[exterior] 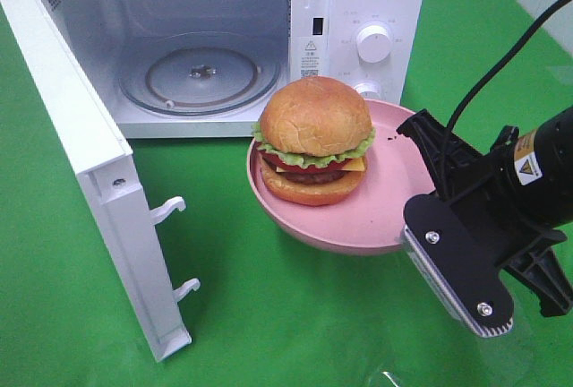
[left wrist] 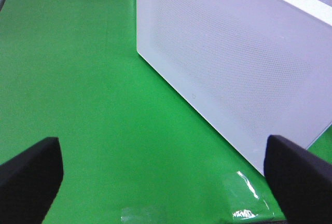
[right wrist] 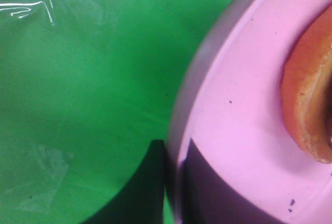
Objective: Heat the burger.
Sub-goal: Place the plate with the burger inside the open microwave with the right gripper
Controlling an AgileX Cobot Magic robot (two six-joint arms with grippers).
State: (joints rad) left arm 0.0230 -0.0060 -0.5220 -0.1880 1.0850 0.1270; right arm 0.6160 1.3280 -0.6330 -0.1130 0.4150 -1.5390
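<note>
The burger [exterior: 313,141], with a golden bun, lettuce frill, tomato, cheese and dark patty, sits on a pink plate [exterior: 385,212] held up in front of the microwave's control panel. My right gripper [exterior: 414,174] is shut on the plate's right rim. In the right wrist view, my right gripper [right wrist: 174,185] has one finger inside the plate [right wrist: 233,110] and one outside it, with the burger's bottom bun [right wrist: 306,99] at the edge. My left gripper [left wrist: 166,182] is open and empty over the green cloth, facing the outer side of the door [left wrist: 233,63].
The white microwave [exterior: 367,2] stands at the back with its door [exterior: 81,136] swung wide open to the left, latch hooks sticking out. A glass turntable [exterior: 197,73] lies inside the cavity. Green cloth [exterior: 295,315] covers the table.
</note>
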